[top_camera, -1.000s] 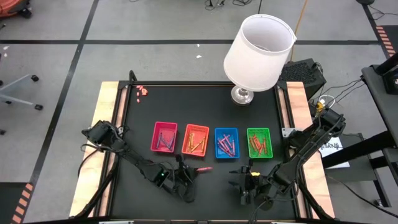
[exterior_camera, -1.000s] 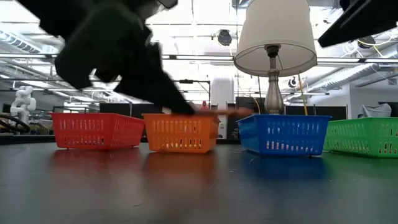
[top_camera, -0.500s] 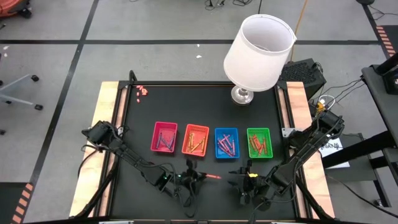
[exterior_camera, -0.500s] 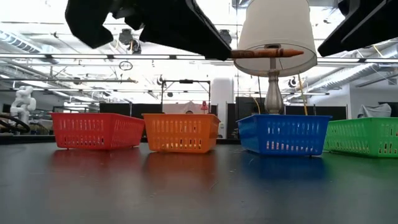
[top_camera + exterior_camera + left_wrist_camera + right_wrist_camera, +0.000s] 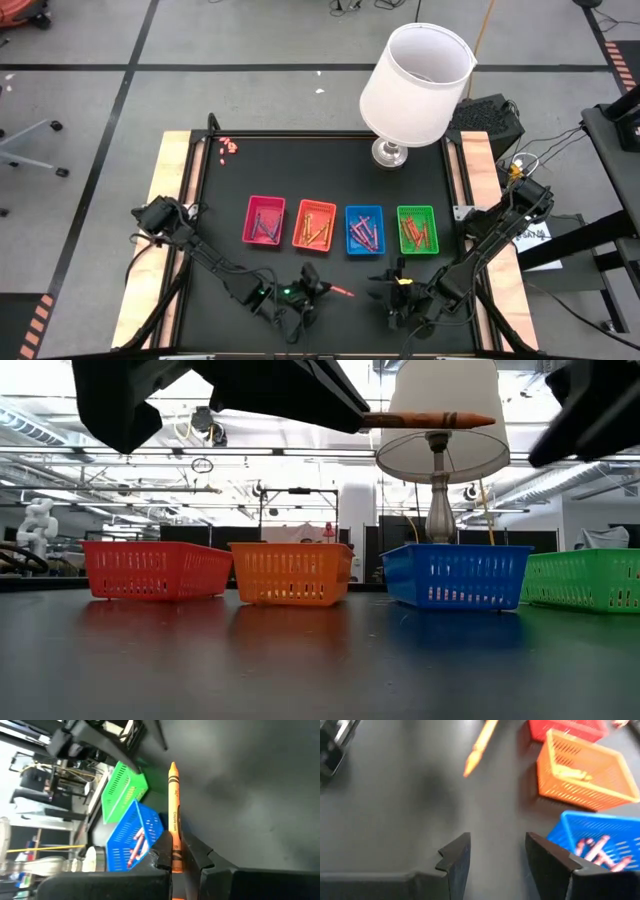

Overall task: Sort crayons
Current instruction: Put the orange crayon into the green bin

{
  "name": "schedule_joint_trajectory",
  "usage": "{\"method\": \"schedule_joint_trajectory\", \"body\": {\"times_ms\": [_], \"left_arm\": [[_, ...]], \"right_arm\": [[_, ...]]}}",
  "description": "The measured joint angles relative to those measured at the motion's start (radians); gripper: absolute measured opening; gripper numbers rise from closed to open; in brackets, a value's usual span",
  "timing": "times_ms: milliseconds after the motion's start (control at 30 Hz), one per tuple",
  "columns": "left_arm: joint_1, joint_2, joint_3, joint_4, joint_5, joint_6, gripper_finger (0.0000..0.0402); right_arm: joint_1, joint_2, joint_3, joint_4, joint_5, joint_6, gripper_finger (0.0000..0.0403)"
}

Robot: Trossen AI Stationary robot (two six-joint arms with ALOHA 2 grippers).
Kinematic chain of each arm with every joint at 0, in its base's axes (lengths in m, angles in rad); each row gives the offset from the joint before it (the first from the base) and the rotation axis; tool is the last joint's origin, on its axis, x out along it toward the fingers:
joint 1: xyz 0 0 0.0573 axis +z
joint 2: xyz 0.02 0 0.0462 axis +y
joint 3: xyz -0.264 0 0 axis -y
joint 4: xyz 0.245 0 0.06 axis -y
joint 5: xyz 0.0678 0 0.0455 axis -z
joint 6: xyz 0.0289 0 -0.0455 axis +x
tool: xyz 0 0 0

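**Near the front edge: one orange crayon held, trays mostly filled**

At the front of the black table, seen from above, the left gripper [image 5: 318, 290] hangs high and clenched on an orange crayon [image 5: 341, 292], whose tip pointing toward the right gripper [image 5: 392, 293], which waits just beside it with its fingers apart and nothing between them. Behind them stand four trays in a row: the red tray [image 5: 264, 221], the orange tray [image 5: 314, 224], the blue tray [image 5: 364, 230] and the green tray [image 5: 417, 229], each already holding crayons. Only a few small pink crayon bits lie loose on the mat, so the sorting looks close to finished; this one stick is what remains, and it probably belongs in the orange tray. A white-shaded lamp [image 5: 413, 85] stands at the back.

From table height, the crayon [image 5: 428, 420] is carried level, well above the trays.

The left wrist camera shows the crayon [image 5: 174, 815] pinched at its blunt end between the dark fingers [image 5: 162, 855], tip forward, with the blue and green trays beyond.

The right wrist camera shows its own fingers [image 5: 456, 855] spread over bare mat, the crayon [image 5: 479, 747] ahead; whether the tray contents are correctly matched is hard to tell.
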State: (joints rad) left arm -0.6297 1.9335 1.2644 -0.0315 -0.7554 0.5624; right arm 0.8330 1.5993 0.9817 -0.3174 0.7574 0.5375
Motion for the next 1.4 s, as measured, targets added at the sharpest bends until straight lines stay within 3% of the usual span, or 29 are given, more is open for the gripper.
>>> {"method": "schedule_joint_trajectory", "body": {"times_ms": [167, 1100, 1400], "left_arm": [[-0.001, 0.000, 0.000, 0.000, -0.035, 0.030, 0.0011], [-0.002, -0.001, 0.000, 0.000, -0.042, 0.018, 0.0011], [-0.002, -0.001, 0.000, 0.000, -0.041, -0.166, 0.0011]], "right_arm": [[0.000, 0.000, 0.000, -0.031, -0.086, 0.028, 0.0173], [0.000, 0.000, 0.000, -0.031, -0.078, 0.052, 0.0173], [0.000, 0.000, 0.000, -0.031, -0.075, 0.052, 0.0173]]}}
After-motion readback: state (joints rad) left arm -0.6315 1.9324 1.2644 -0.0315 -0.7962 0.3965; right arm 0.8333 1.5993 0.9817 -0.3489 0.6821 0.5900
